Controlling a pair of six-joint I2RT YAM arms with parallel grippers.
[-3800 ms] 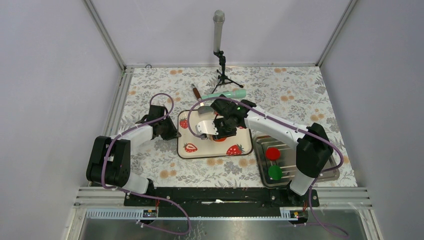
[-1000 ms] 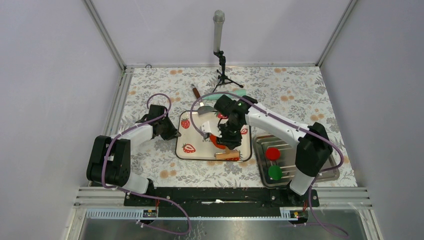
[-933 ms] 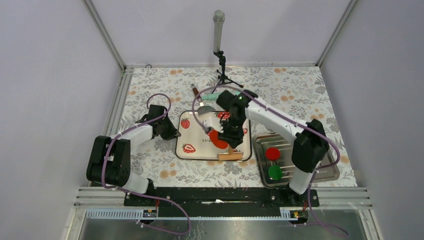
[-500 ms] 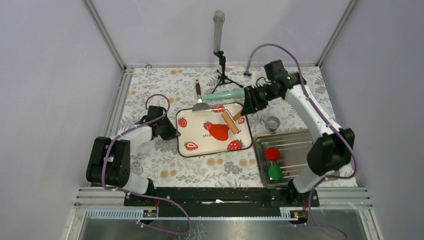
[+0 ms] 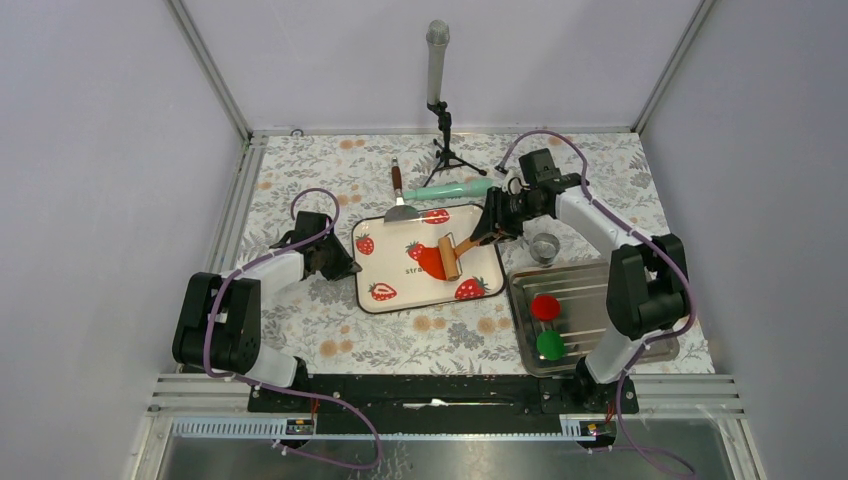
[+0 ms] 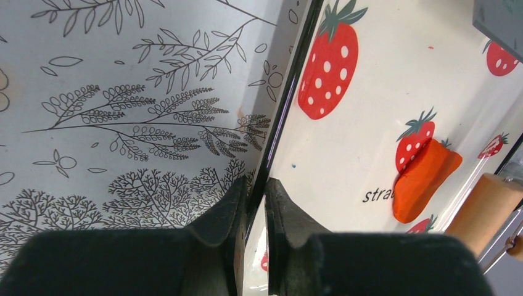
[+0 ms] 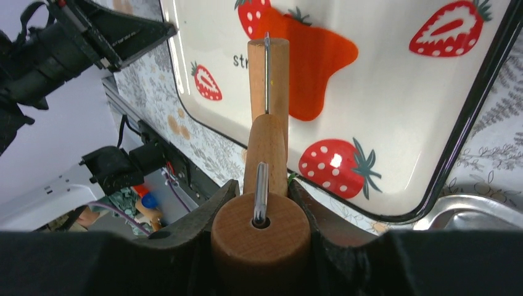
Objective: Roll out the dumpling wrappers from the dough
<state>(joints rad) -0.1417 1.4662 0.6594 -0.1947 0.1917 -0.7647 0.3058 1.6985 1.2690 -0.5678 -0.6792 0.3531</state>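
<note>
The dough (image 5: 430,263) is a flat, irregular orange-red sheet on the strawberry-print tray (image 5: 385,250). A wooden roller (image 5: 451,257) lies with its drum on the dough's right part. My right gripper (image 5: 487,228) reaches in from the back right, shut on the roller's handle (image 7: 260,233). The right wrist view has the drum (image 7: 268,80) over the dough (image 7: 317,61). My left gripper (image 5: 349,269) is shut on the tray's left rim (image 6: 290,111), which runs between its fingers (image 6: 229,206). The dough (image 6: 425,179) shows further along. No dumpling wrappers are in view.
A small metal ring cutter (image 5: 543,246) stands right of the tray. A steel tray (image 5: 610,290) at the front right holds a crimson disc (image 5: 545,307) and a green disc (image 5: 549,345). A scraper (image 5: 399,196), a teal pin (image 5: 450,189) and a microphone stand (image 5: 438,90) are behind.
The right arm swung from over the tray out to the back right with the roller. The drum moved from the tray's front edge onto the dough. The left arm held still.
</note>
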